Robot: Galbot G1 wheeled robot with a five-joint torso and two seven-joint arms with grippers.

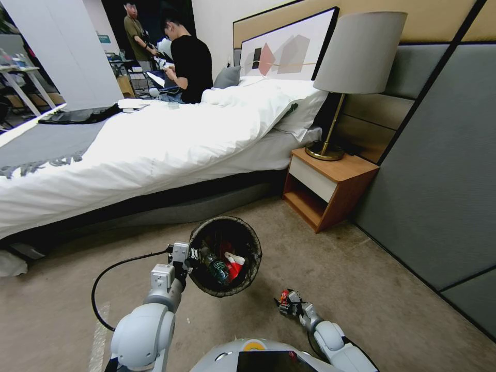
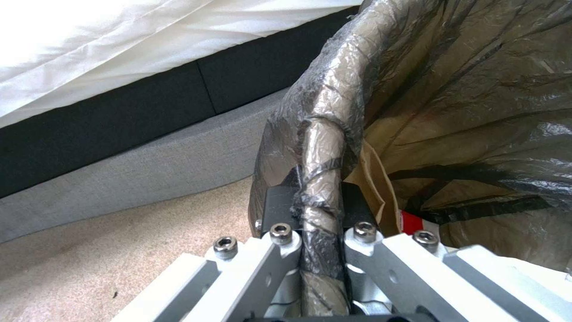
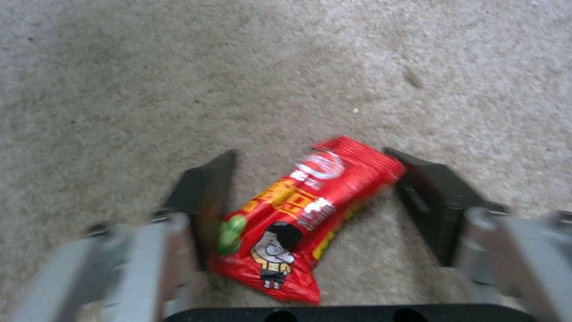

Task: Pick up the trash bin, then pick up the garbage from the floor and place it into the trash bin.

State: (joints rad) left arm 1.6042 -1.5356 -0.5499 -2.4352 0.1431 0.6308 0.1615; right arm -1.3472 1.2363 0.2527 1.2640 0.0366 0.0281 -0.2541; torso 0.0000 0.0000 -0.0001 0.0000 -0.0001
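The trash bin [image 1: 252, 247], lined with a dark bag, hangs tilted above the carpet in front of the bed. My left gripper [image 1: 194, 254] is shut on its rim [image 2: 321, 147], with one finger on each side of the liner. Inside the bin lie a bottle [image 1: 217, 267], a red-and-white packet [image 1: 235, 263] and a brown paper bag [image 2: 375, 188]. My right gripper [image 1: 285, 302] is low over the carpet to the bin's right. It is open, with a red snack packet [image 3: 304, 210] lying slantwise between its dark fingers [image 3: 205, 197], touching one of them.
A bed [image 1: 144, 150] with white covers runs along the left and far side. A wooden nightstand [image 1: 330, 188] with a lamp [image 1: 356, 57] stands at the back right, beside a grey panelled wall [image 1: 444, 181]. Open carpet [image 1: 361, 279] lies to the right.
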